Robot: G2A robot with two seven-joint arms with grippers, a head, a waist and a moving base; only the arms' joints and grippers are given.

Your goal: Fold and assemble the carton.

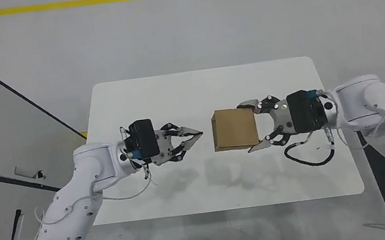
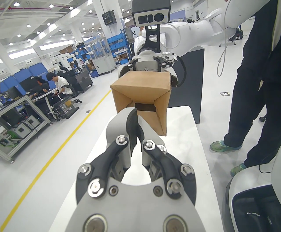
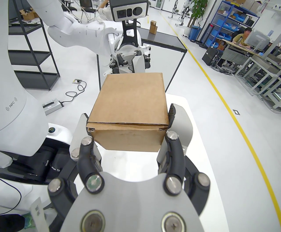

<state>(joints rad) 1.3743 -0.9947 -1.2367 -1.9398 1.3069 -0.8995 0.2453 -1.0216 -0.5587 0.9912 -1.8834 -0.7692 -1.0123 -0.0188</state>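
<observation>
A brown carton (image 1: 233,129) is near the middle of the white table (image 1: 175,93). My right gripper (image 1: 249,126) is shut on its right end, one finger on each side wall (image 3: 128,119). The end of the carton (image 3: 128,137) facing the right wrist is closed flat. The opposite end (image 2: 142,92) has flaps folded inward, with a dark gap in the middle. My left gripper (image 1: 198,131) is shut with nothing in it. Its fingertips (image 2: 131,118) point at that flapped end, a short gap away from it.
A light grey cabinet (image 1: 4,121) stands off the table's left side, with a small box (image 3: 153,27) on top. Bare tabletop lies in front of and behind the carton (image 1: 230,188). A loose cable (image 1: 313,156) hangs below the right wrist.
</observation>
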